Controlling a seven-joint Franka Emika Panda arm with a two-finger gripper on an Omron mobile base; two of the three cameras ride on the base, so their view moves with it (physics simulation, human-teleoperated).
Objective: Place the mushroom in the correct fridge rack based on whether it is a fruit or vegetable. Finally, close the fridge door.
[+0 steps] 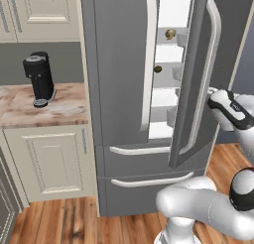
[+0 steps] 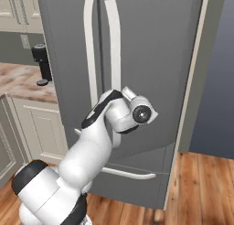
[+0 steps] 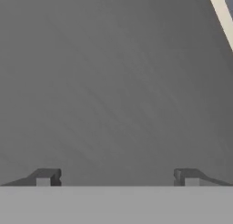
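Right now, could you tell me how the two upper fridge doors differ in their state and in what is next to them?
The left fridge door is shut flat, while the right fridge door stands partly open, leaving a gap onto the white shelves. The left door sits beside the counter with the coffee machine; the right door has the robot's arm against its outer face. Both are grey with a long pale vertical handle.

Left base view: looking forward at the fridge (image 1: 124, 89) from behind-left. Right base view: same fridge, behind-right. Hand view: pressed close against grey door (image 3: 113, 82).
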